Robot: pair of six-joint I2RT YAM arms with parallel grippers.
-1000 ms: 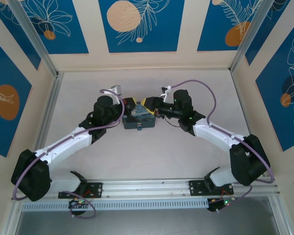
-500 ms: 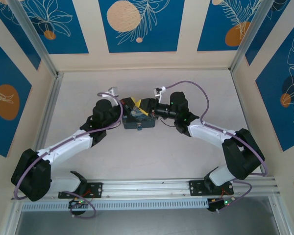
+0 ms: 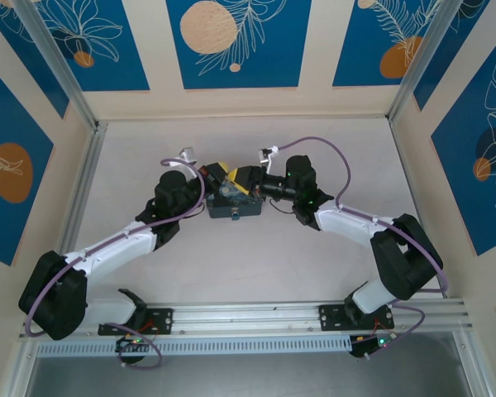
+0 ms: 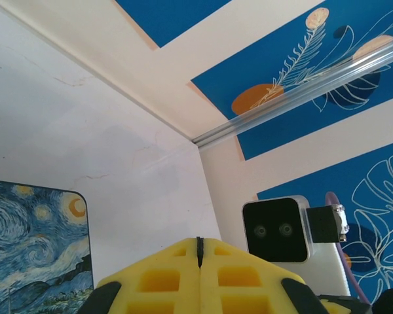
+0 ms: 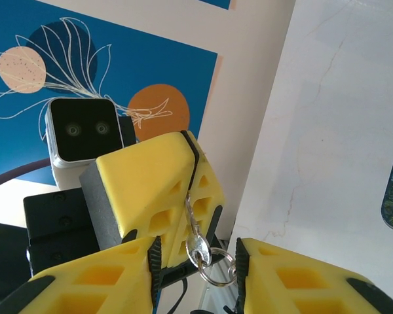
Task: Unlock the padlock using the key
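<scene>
Key (image 5: 194, 230) in left pincer (image 5: 190, 178) (right-wrist close-up)

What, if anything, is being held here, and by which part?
The left gripper pinches the key by its shank, between shut fingertips; the key's head and ring hang free.

Ringed grey key (image 5: 195, 245) pinched in left gripper (image 5: 188, 186).
</scene>
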